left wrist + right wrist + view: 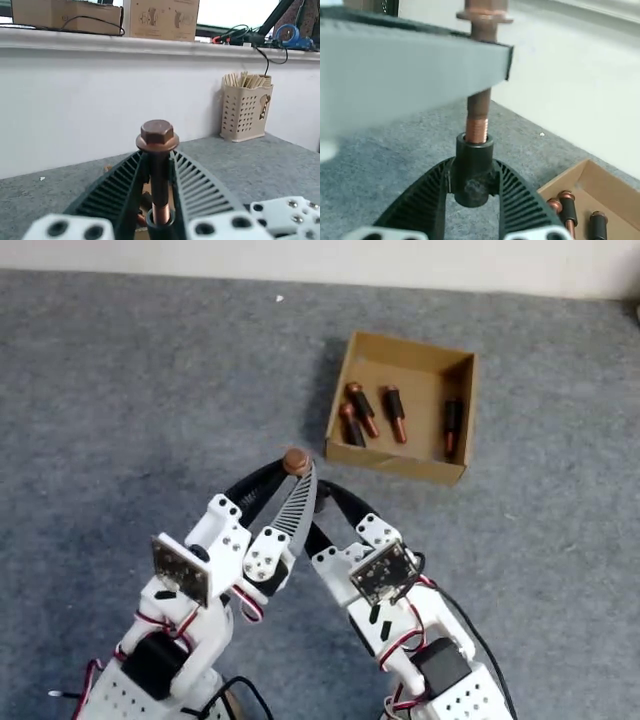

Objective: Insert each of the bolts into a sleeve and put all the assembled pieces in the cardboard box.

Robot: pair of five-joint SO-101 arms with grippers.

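Grey felt tabletop (120, 390), with both arms meeting just beside the cardboard box (395, 462).
Left gripper (158, 162) is clamped on a copper bolt (158, 136), head up. Right gripper (473, 175) grips a black sleeve (474, 150) beneath it, with the bolt's threaded tip just inside its mouth. Four assembled pieces (395, 413) lie in the box.

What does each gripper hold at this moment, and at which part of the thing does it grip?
The left gripper holds a bolt by its shank, just under the head. The right gripper holds a black sleeve by its sides.
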